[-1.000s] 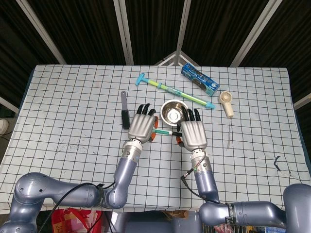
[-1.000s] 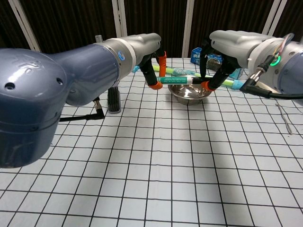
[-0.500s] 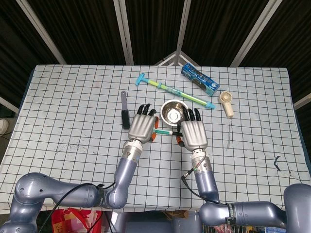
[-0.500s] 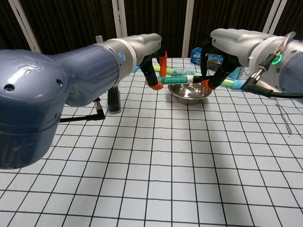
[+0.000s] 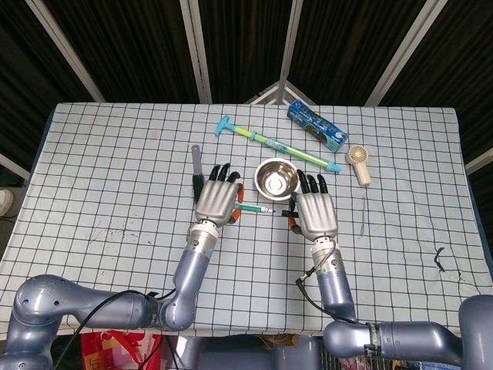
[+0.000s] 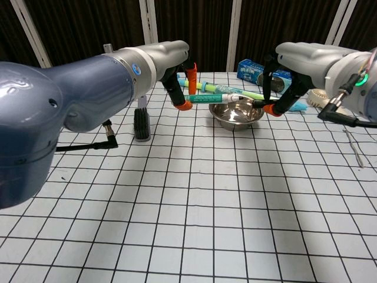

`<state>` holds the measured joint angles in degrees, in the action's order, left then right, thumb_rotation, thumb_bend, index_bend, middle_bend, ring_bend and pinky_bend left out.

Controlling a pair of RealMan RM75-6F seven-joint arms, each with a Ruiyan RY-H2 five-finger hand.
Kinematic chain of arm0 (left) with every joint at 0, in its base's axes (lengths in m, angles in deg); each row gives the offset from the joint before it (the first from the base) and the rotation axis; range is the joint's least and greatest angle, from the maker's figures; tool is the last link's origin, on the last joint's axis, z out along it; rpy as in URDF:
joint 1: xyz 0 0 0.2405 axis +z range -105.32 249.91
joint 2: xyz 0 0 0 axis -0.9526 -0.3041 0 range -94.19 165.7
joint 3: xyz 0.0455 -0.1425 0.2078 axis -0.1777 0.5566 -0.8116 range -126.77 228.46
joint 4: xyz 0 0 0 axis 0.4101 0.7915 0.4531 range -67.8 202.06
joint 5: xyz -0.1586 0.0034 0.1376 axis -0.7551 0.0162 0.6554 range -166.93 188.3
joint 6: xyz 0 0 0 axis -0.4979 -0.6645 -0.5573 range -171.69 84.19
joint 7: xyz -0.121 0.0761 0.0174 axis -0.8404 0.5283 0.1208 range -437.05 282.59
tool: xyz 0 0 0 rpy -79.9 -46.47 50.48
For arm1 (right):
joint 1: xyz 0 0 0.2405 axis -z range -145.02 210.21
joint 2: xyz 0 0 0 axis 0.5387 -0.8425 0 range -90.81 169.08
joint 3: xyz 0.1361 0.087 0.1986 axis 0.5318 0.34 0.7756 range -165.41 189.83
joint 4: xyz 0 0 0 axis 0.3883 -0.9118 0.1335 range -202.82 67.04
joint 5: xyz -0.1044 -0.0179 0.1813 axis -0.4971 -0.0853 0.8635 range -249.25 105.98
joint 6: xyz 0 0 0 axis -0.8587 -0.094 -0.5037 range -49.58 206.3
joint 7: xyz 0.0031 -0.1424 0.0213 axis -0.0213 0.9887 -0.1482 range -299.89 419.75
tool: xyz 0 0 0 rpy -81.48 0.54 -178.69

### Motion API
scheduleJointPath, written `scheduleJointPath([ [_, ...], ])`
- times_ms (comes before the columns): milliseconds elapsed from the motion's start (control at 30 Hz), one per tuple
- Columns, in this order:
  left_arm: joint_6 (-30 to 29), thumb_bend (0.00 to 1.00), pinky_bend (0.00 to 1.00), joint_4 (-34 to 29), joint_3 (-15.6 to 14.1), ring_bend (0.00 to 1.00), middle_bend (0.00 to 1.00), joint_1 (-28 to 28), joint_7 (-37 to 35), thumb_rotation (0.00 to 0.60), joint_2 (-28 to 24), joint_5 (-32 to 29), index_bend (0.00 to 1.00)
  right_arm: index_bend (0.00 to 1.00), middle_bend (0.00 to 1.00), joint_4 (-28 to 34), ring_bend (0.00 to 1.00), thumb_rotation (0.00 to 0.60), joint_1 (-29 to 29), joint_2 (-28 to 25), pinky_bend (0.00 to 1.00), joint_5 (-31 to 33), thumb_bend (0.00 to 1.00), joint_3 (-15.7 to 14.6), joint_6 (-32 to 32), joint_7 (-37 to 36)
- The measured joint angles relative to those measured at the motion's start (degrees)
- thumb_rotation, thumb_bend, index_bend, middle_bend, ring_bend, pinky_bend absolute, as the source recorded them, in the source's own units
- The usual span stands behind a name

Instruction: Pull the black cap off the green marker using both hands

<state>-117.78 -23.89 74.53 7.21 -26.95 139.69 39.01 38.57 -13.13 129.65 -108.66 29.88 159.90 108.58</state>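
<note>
While left hand [image 5: 216,200] grips green marker [image 6: 213,98], right hand [image 5: 315,213] seemingly pinches black cap [image 6: 258,104]

Tabletop [image 5: 108,154]: covered in white cloth, black grid printed, matt, faint smudges noted. Bowl [image 5: 276,178]: polished metal, mirror-bright inside. Left hand [image 5: 216,200] and right hand [image 5: 316,213]: brushed silvery metal backs, black fingers, orange rubbery pads seen in chest view. Arms: glossy blue-grey painted shells. Green marker [image 6: 213,98]: smooth plastic, slight sheen. Brush [image 5: 198,179]: dark matt plastic.
</note>
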Motion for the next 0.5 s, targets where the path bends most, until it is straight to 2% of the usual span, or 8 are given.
scheduleJointPath([
  [367,1.98,0.54,0.00,2.71,-1.69,0.00,0.18,1.37,-1.52,0.600,0.11,0.19,0.68,0.65,0.06,-4.50,0.09,0.600,2.81,-0.98,0.01,-0.01,0.44,-2.30,-4.95,-6.51],
  [467,2.79,0.54,0.00,3.69,-2.06,0.00,0.17,1.31,-1.54,0.600,0.72,0.13,0.66,0.56,0.06,-6.02,0.09,0.600,3.14,-0.62,0.01,0.05,0.44,-2.53,-6.09,-7.79],
  [500,3.02,0.54,0.00,3.99,-2.13,0.00,0.17,1.27,-1.54,0.600,0.94,0.11,0.63,0.49,0.06,-6.47,0.09,0.600,3.21,-0.45,0.01,0.06,0.43,-2.55,-6.32,-8.15],
])
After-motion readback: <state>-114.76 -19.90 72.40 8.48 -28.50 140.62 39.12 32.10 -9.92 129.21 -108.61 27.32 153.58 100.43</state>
